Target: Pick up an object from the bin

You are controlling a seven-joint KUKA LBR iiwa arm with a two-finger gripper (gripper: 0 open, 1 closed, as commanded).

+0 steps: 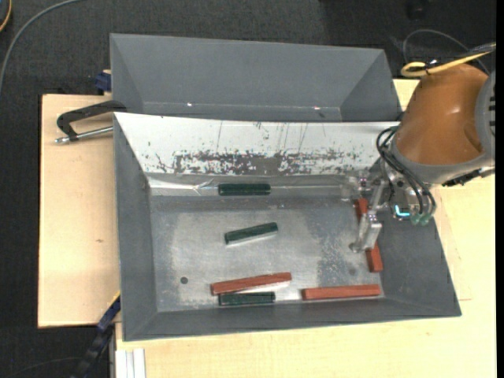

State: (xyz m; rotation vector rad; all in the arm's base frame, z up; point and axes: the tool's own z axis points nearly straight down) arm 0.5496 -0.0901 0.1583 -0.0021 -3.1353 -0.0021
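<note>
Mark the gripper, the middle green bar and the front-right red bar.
gripper (365, 241), camera view, its lower end.
middle green bar (250, 233), camera view, middle of its length.
front-right red bar (341, 293), camera view, middle of its length.

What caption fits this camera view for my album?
Gripper low at the right of the grey bin, beside a short red bar; other bars lie left.

Gripper (367, 239) partly hides a short red bar (375, 260) at the bin's (132, 235) right; near-left dark speck (183, 281) too small to identify.
</note>
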